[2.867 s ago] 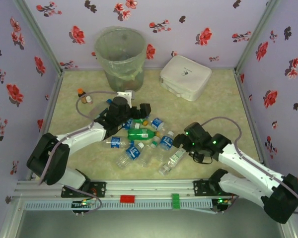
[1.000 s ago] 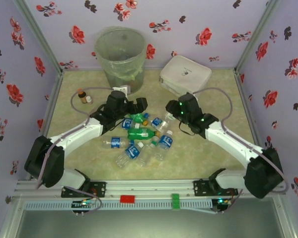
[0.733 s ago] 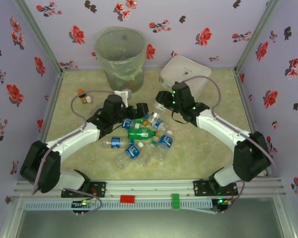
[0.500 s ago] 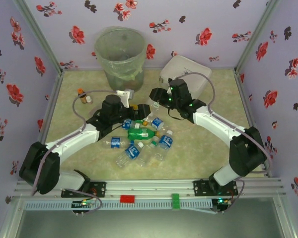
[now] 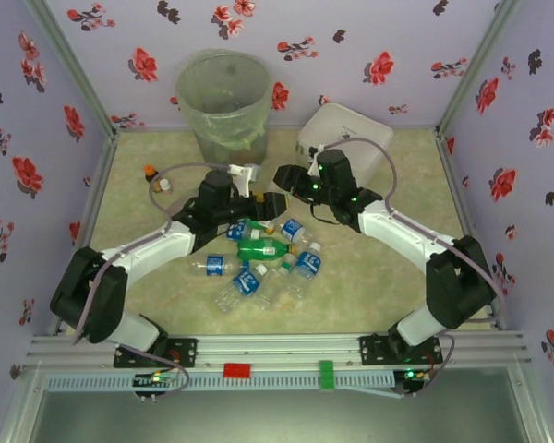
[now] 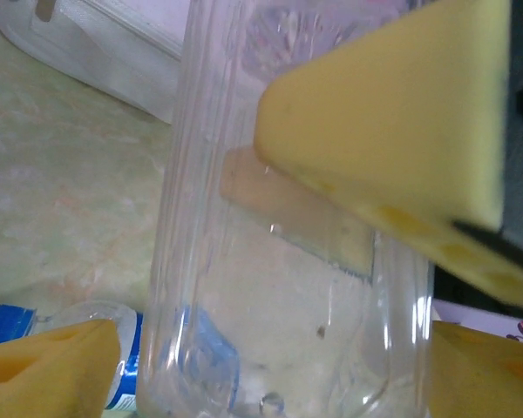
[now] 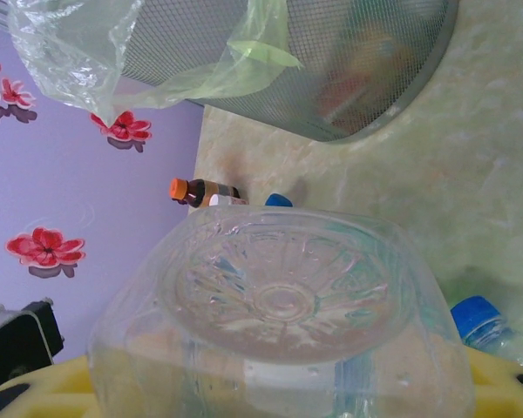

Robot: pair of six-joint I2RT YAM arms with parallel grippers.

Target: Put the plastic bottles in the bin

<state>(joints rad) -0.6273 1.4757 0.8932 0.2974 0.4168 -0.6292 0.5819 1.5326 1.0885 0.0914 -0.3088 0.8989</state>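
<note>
Blurry contents (image 7: 359, 83) inside the bin (image 7: 410, 30)

— What's the worktop (image 5: 397, 268) like?
— Pale, marbled green. The bin (image 5: 223, 111) stands at its far edge, left of centre, and a white box (image 5: 355, 125) lies to the right of it.
— And the middle?
— Bottles (image 5: 249, 281) in a loose heap, mostly clear, two green bottles (image 5: 258, 250) among them. A small brown bottle (image 5: 151, 173) sits near the left wall.

No legible text. Blue labels on plastic bottles (image 5: 248, 282) too small; dark mark on white box (image 5: 365, 134) unreadable.
</note>
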